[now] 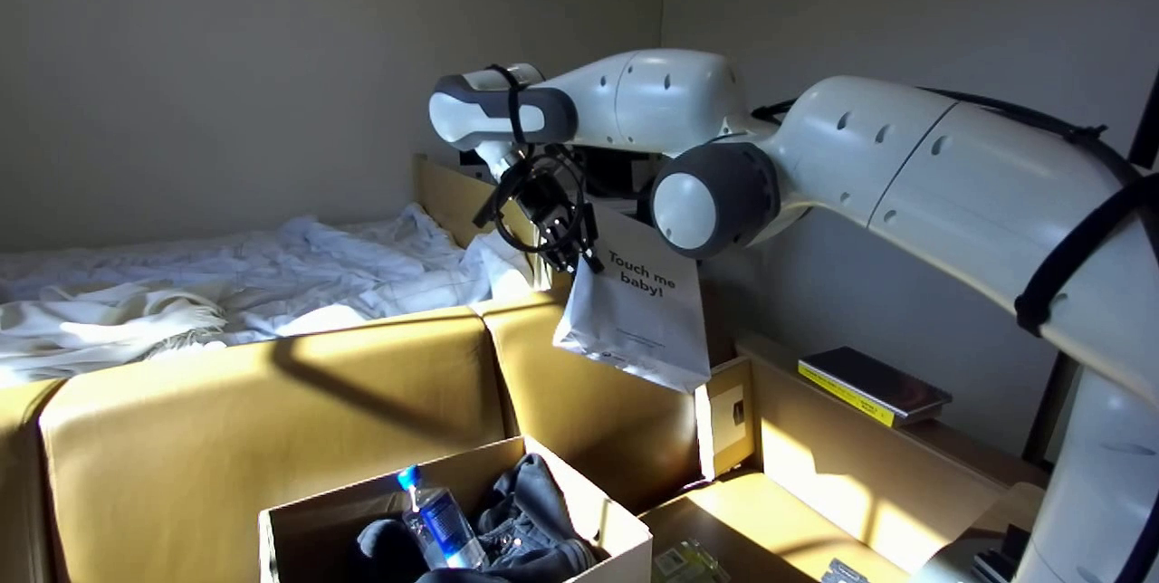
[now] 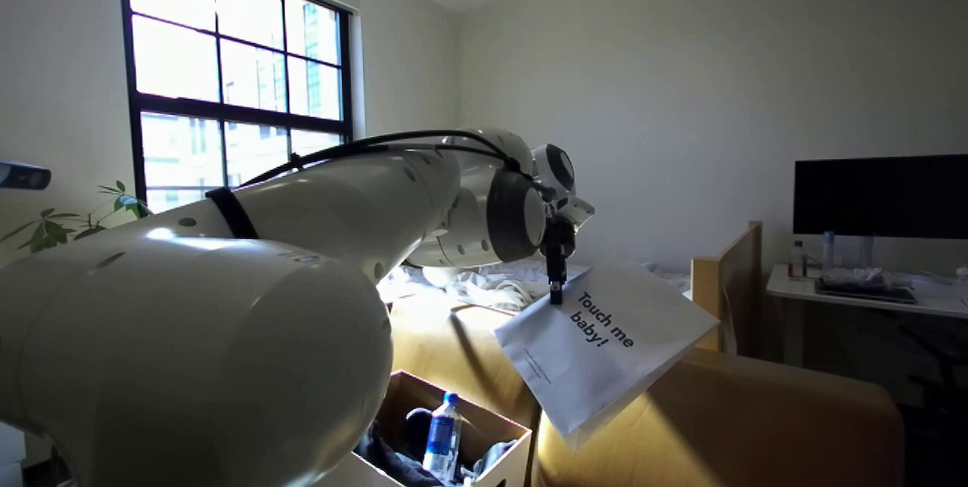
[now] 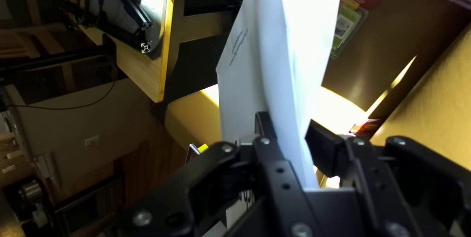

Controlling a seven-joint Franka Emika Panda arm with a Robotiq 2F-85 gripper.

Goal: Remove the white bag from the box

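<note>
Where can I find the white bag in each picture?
In an exterior view: the white bag, just right of centre.
In an exterior view: the white bag, right of centre, lower half.
In the wrist view: the white bag, upper middle, reaching the top edge.
Shared landmark: the gripper, holding it in all three views.

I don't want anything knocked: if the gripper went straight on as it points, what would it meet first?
The white bag it holds hangs ahead; past that, the gripper would probably meet the sofa seat, though depth is unclear.
</note>
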